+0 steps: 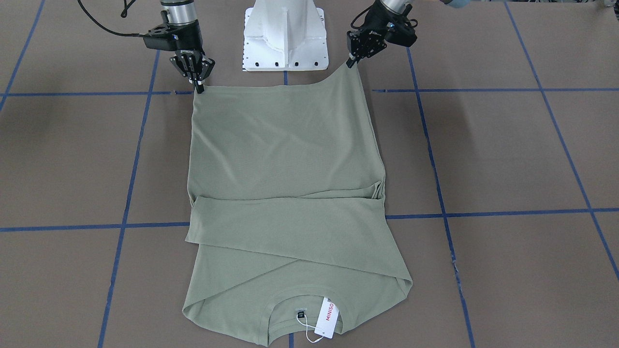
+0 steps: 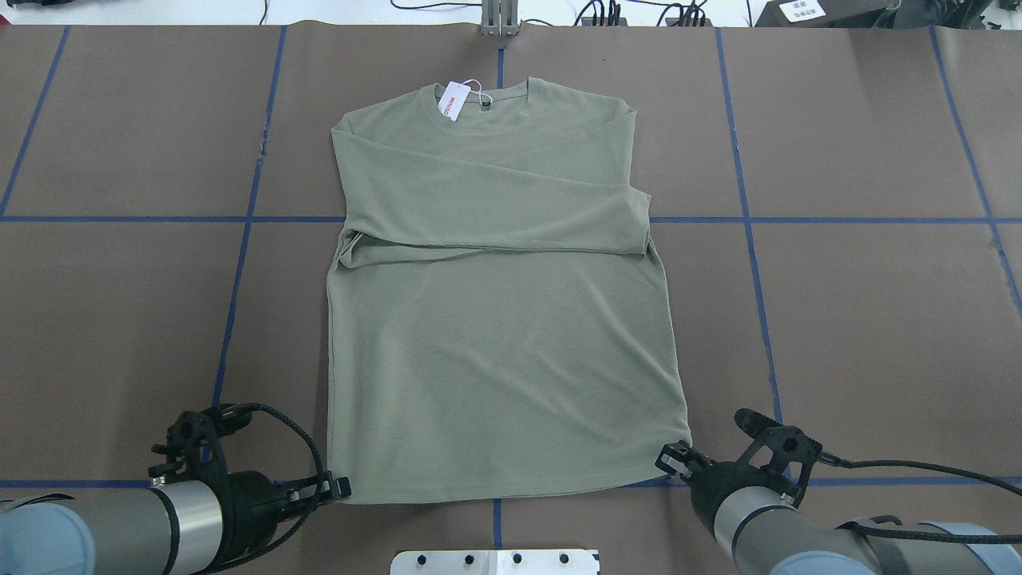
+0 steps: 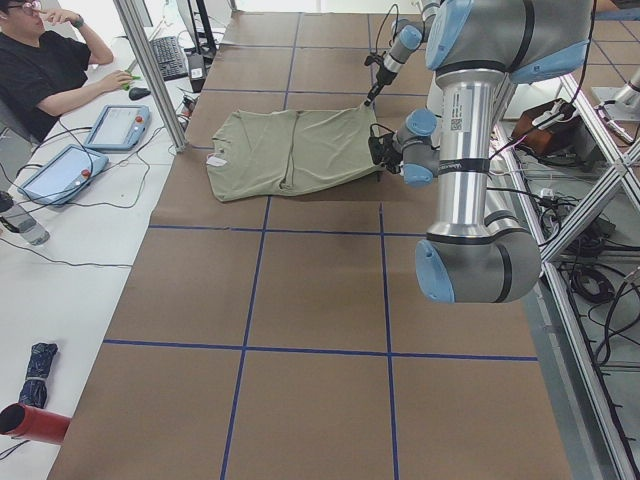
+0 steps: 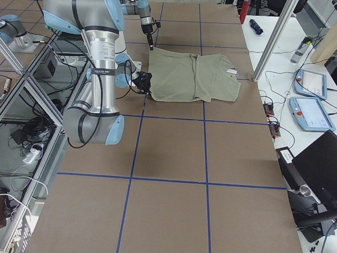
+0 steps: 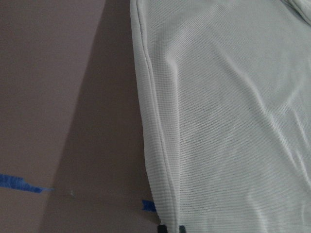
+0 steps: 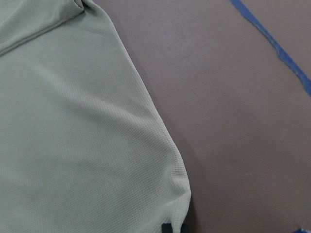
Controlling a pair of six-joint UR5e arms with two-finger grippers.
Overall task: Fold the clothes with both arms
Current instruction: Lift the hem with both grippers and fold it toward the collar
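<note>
The sage-green shirt (image 1: pixel 285 159) lies flat on the brown table, both sleeves folded across the chest and the collar far from me. Its white MINISO tag (image 1: pixel 326 316) rests at the collar, also in the overhead view (image 2: pixel 453 101). My left gripper (image 1: pixel 351 61) is shut on the hem corner on its side and holds it slightly raised; overhead it is at the shirt's near left corner (image 2: pixel 342 487). My right gripper (image 1: pixel 199 88) is shut on the other hem corner (image 2: pixel 677 458). Both wrist views show the knit fabric (image 5: pixel 228 111) (image 6: pixel 73 136) running up from the fingertips.
The white pedestal base (image 1: pixel 285 34) stands between the arms, just behind the hem. Blue tape lines (image 2: pixel 247 220) grid the table (image 2: pixel 870 319). An operator (image 3: pixel 45 70) sits at a side desk with tablets (image 3: pixel 115 125). A metal post (image 3: pixel 150 70) stands at the table's far edge.
</note>
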